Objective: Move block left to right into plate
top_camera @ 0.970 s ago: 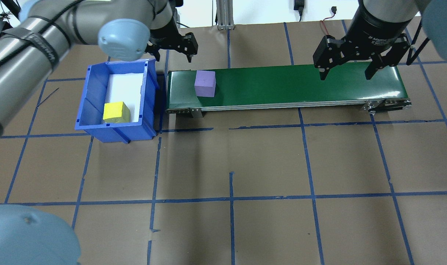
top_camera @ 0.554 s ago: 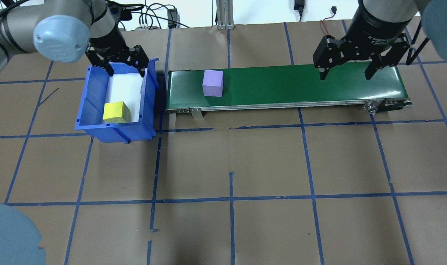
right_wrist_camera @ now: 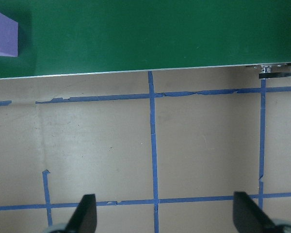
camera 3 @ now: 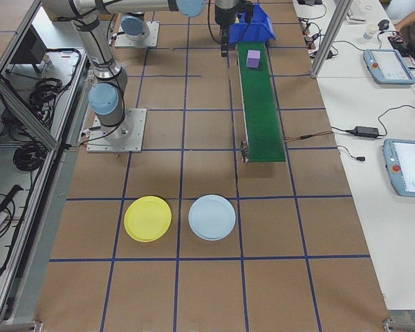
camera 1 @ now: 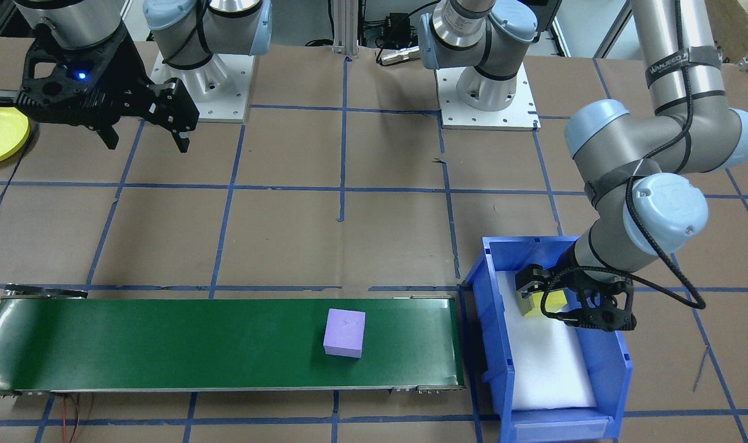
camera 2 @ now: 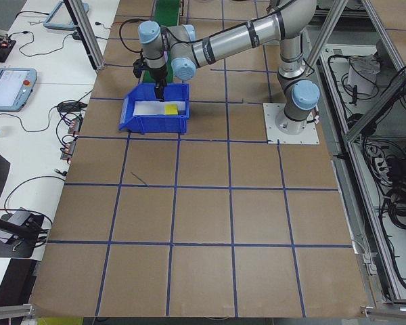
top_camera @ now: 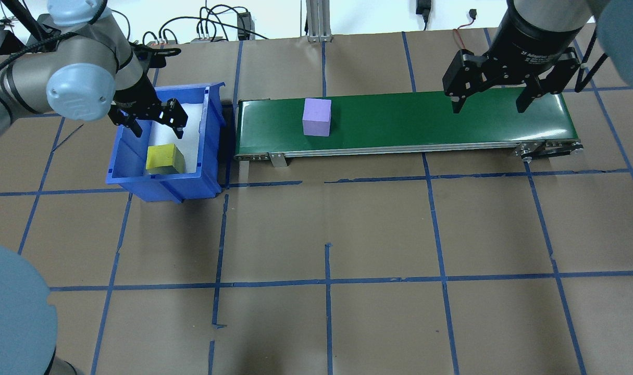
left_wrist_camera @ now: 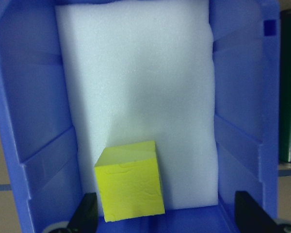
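Landmark for all positions: the blue bin.

Left gripper: jaws spread wide, holding nothing, positioned above the bin's interior. In the left wrist view the yellow block lies on the white foam liner at the near end of the bin, offset toward one fingertip rather than centred between them.

Purple block: rests on the green conveyor, just beyond the bin's conveyor-side wall, upright, untouched.

Right gripper: jaws wide, empty, hovering over the conveyor end farthest from the bin.

Yellow plate: on the bench well apart from the bin, past the far end of the conveyor, beside a light blue plate.

Assessment: the step in hand appears to be the left gripper's pick of the yellow block. Recommendations:
- Centre the jaws over the block before descending; the present offset risks one finger landing on the block's top face.
- Align the fingers with two opposite flat faces.
- Keep clear of the bin wall, which stands close to the block.
- Close gently; the foam block will likely compress.
- Lift straight up until clear of the bin rim.
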